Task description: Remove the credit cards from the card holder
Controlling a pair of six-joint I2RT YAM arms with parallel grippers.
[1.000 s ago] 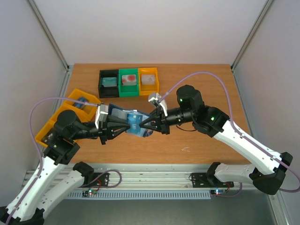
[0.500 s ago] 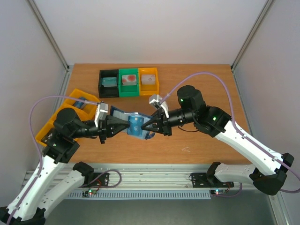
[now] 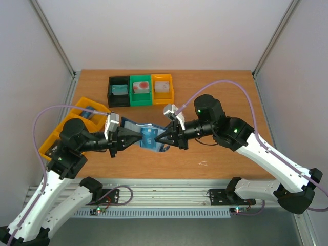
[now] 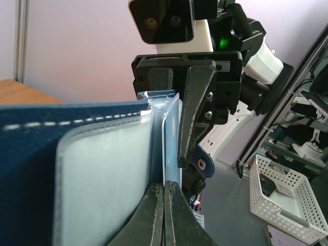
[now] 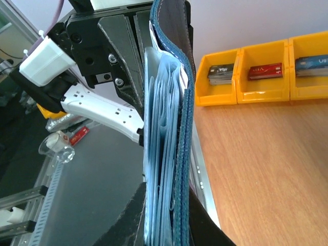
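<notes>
Over the brown table [image 3: 215, 92], the blue card holder [image 3: 148, 133] hangs mid-air in the middle, the left gripper [image 3: 139, 136] at 9 o'clock pinching the blue card in it tight, the right gripper [image 3: 158, 137] at 3 o'clock squeezing its cover.

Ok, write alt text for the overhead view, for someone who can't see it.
Two robot arms hold a blue card holder between them above a wooden table, the left gripper and right gripper both shut on it. Three coloured bins sit behind.
</notes>
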